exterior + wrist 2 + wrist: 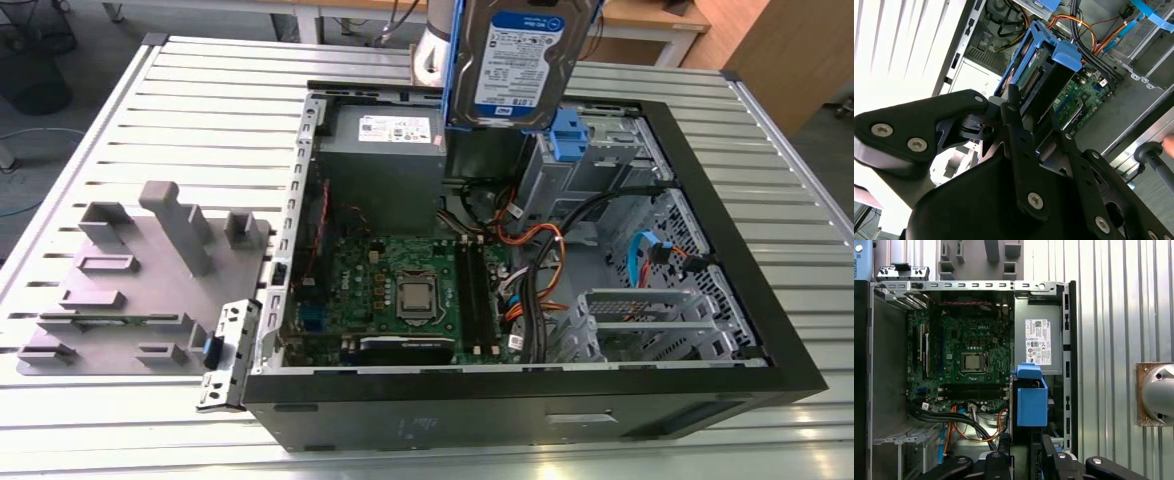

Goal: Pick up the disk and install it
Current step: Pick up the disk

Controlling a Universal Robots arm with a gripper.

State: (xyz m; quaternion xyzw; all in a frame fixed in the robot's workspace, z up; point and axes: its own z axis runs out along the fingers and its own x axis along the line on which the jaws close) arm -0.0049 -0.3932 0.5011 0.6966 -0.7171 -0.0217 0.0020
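Pickup's done: the pincer (1034, 107) is clamped on the disk (514, 60), which hangs upright above the open PC case (534, 405), near the power supply (380, 150). It's not seated in any bay yet.

slatted metal table (200, 110) bears open computer case (534, 405) beside grey fixture (134, 290).

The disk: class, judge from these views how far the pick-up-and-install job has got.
Done: the disk is picked up, hanging above the open computer case in the exterior view. In hand: the hand is shut on it in the second wrist view. Left: installing; the disk is not yet seated inside the case.
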